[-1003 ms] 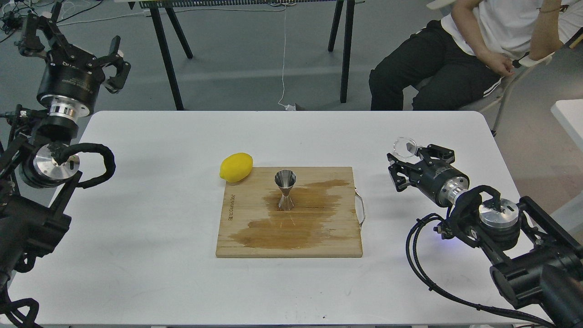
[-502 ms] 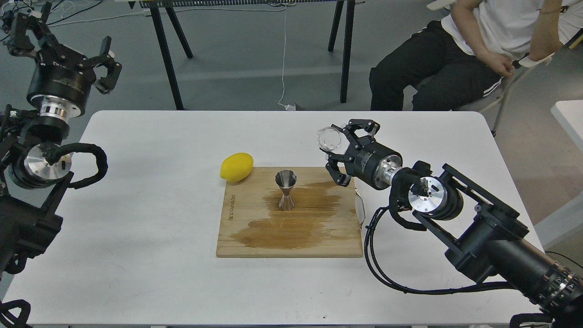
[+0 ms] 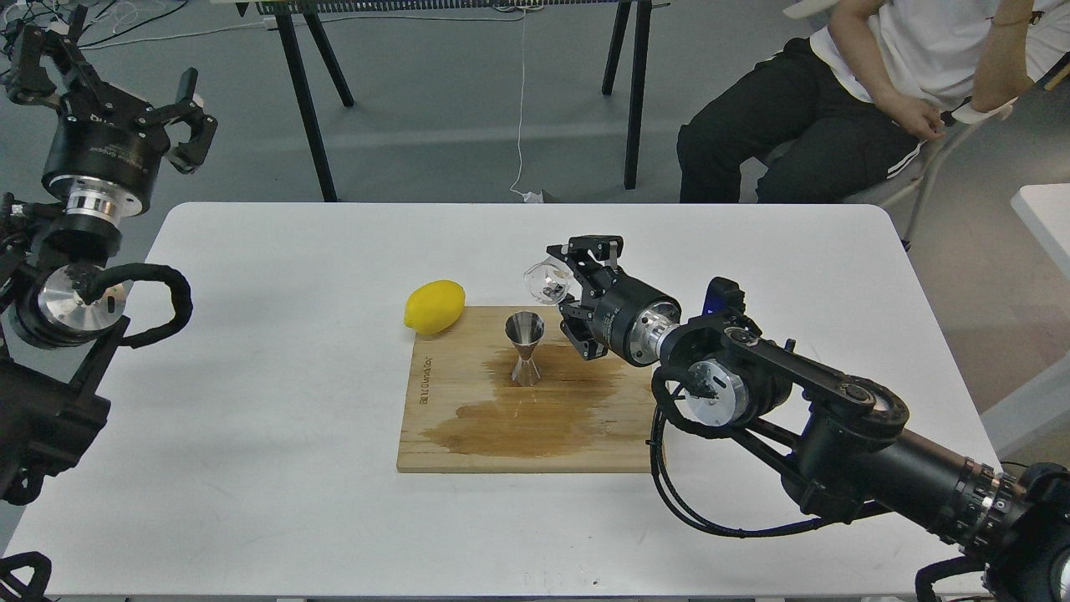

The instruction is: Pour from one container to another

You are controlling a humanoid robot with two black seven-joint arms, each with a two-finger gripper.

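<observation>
A tiny clear glass cup (image 3: 544,282) is held tilted in my right gripper (image 3: 562,287), which is shut on it. It hangs just up and right of the shiny steel jigger (image 3: 525,348). The jigger stands upright on a wooden cutting board (image 3: 468,435), which shows a dark wet stain around it. My left gripper (image 3: 109,79) is raised at the far left beyond the table's edge, open and empty.
A yellow lemon (image 3: 434,306) lies at the board's far left corner, partly on the white table (image 3: 251,401). A seated person (image 3: 844,92) and black table legs (image 3: 309,109) are behind the table.
My right arm has swung left across the table, carrying the glass cup from the right side to just beside the jigger and tilting it. The left gripper has shifted slightly left.
</observation>
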